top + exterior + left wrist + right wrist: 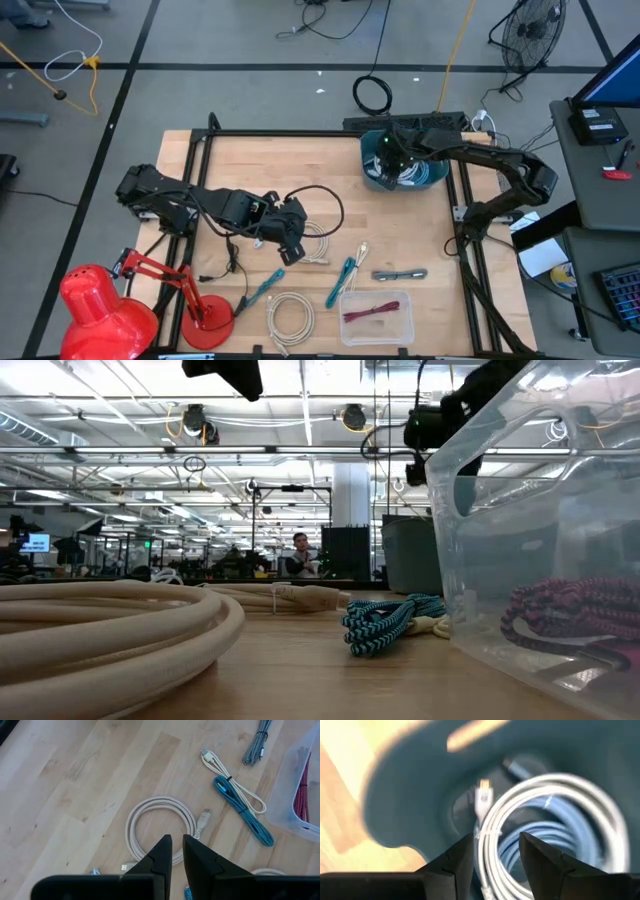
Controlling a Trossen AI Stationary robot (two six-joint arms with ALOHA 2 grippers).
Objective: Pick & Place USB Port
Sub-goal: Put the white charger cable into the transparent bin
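my right gripper [490, 852] hangs released over the white usb cable [545, 820] coiled in the teal bin [378, 176]; i fear snagging neighbouring loops. left gripper [173, 851] nearly closed, empty, over the table's coil [160, 827].

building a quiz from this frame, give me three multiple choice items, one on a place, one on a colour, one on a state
1. Where is the right hand?
A. over the teal bin
B. over the red lamp
C. beside the clear container

2. What colour is the cable in the clear container?
A. white
B. red
C. blue

3. How are the left hand's fingers?
A. wide open
B. almost closed, holding nothing
C. clamped on a cable

Key: 1 A, the high view shows it above the bin. 2 B, a red coil lies inside. 3 B, the left wrist view shows a narrow empty gap.
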